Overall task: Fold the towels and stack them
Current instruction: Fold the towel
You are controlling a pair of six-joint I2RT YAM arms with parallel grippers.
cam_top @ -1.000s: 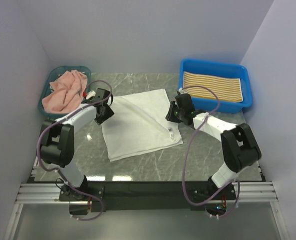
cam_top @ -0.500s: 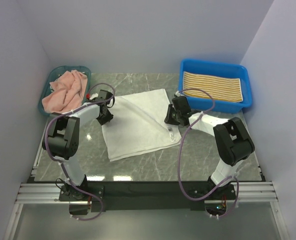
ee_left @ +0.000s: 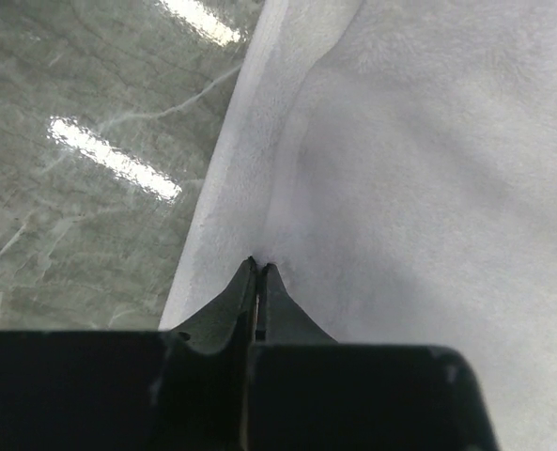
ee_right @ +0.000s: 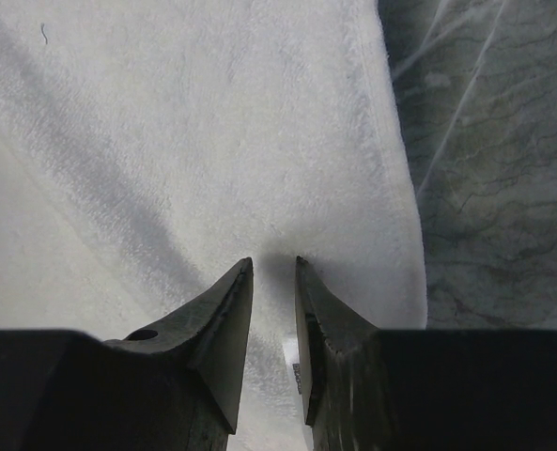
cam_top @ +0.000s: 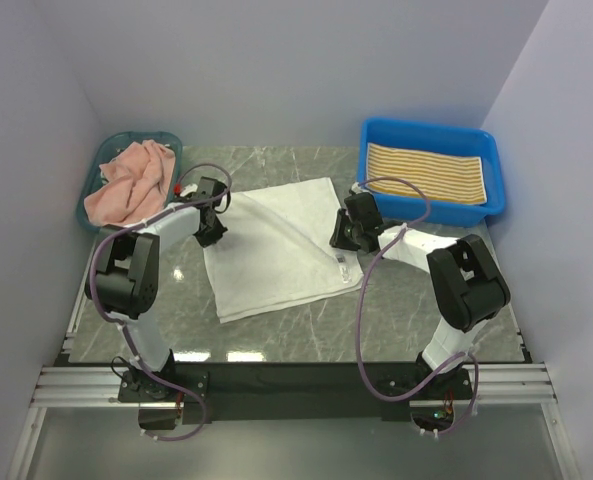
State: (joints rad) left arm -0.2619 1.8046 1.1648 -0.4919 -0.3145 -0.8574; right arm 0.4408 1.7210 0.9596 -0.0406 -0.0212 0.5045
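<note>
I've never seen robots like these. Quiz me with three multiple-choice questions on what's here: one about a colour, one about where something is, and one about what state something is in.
1. What colour is the towel spread on the table?
A. pink
B. white
C. green

2. Where does the yellow-striped towel lie?
A. in the blue bin
B. on the table
C. draped over an arm

3. How do the jaws of the left gripper stand?
A. wide apart
B. hidden from every camera
C. closed together

Answers:
1 B: the white towel lies flat between the two arms.
2 A: its stripes fill the blue bin at the far right.
3 C: the left wrist view shows the tips meeting on the white towel near its edge.
</note>
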